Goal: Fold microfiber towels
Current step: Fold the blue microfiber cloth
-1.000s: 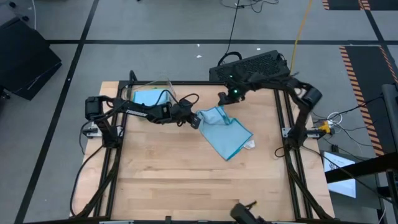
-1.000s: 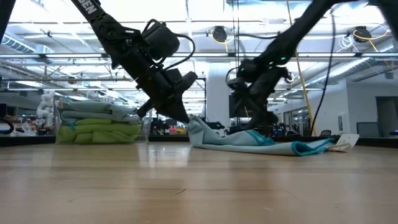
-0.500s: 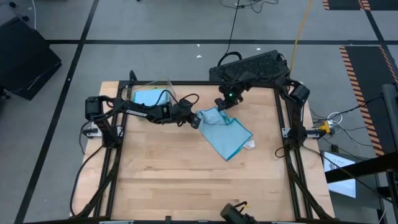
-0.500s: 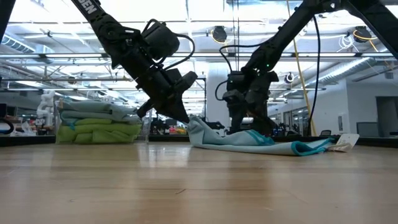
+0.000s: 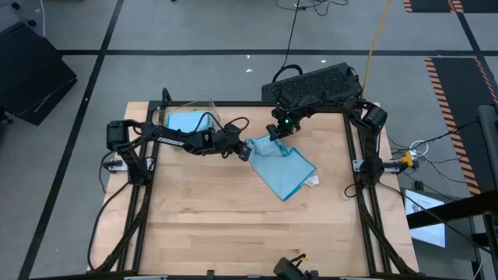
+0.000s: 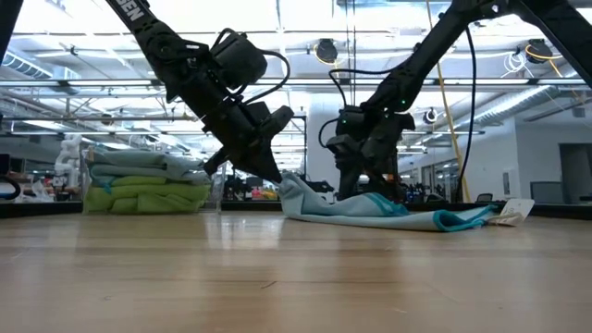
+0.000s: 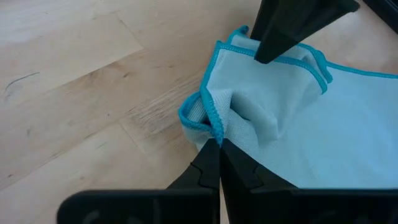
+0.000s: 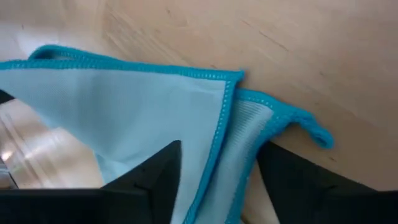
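Observation:
A light blue microfiber towel (image 5: 288, 167) lies crumpled flat on the wooden table (image 5: 218, 225), its white tag (image 5: 313, 180) on the side toward the table's right edge. My left gripper (image 5: 246, 149) is shut on the towel's left corner. My right gripper (image 5: 274, 136) is open and low over the towel's far corner (image 8: 239, 78). One finger (image 8: 155, 174) stands on each side of two hemmed edges there. More folded towels, blue and lime green, are stacked in the clear bin (image 6: 148, 185). My left gripper pinches a bunched fold of the towel's left corner, hem included (image 7: 208, 124), between its two shut fingers. The fingers slant down from the table's left side. That corner is raised a little off the wood, and the rest of the towel lies on the table. My right gripper: I cannot tell whether its fingers touch the cloth.
The clear bin (image 5: 187, 120) stands at the far left corner, behind my left arm. A dark keyboard-like box (image 5: 315, 82) sits beyond the table's far edge. Bare wood spreads across the near half of the table.
My right gripper has come down and moved toward the table's left, onto the towel's far corner, tipping more steeply downward. My left gripper and the towel have kept still.

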